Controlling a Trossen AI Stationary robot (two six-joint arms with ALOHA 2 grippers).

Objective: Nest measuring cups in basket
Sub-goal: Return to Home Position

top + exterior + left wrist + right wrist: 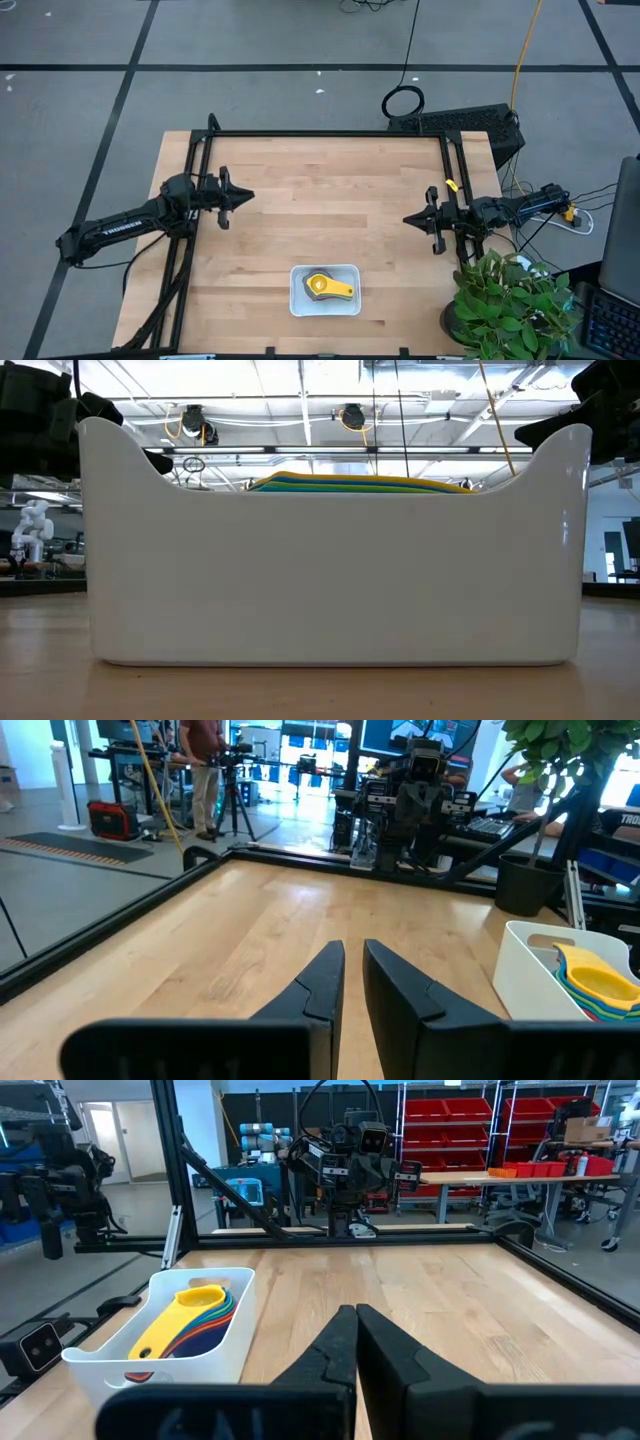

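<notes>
Okay, quick risk pass from my end. The basket [300, 306] sits on the wooden table [330, 180] near its front edge, about midway between the arms. The nested measuring cups [322, 286] are inside it, with the yellow cup [318, 285] on top and its handle pointing toward the right arm's side.

The left gripper [240, 196] hovers over the table's left side and the right gripper [410, 217] over the right side. Both are well apart from the basket. On each, the fingers are drawn together with nothing between them; the left shows only a slim gap.

My main worry is the stack. In the low view the cup rims [350, 482] rise above the dip in the basket wall [330, 580], so a loosely seated cup could tip or slide if the table gets bumped.

I can't count all seven cups from here, so a missed or badly nested one is possible.

The potted plant [510, 300] sits close to the right arm. I think any swing that way could snag its leaves.
</notes>
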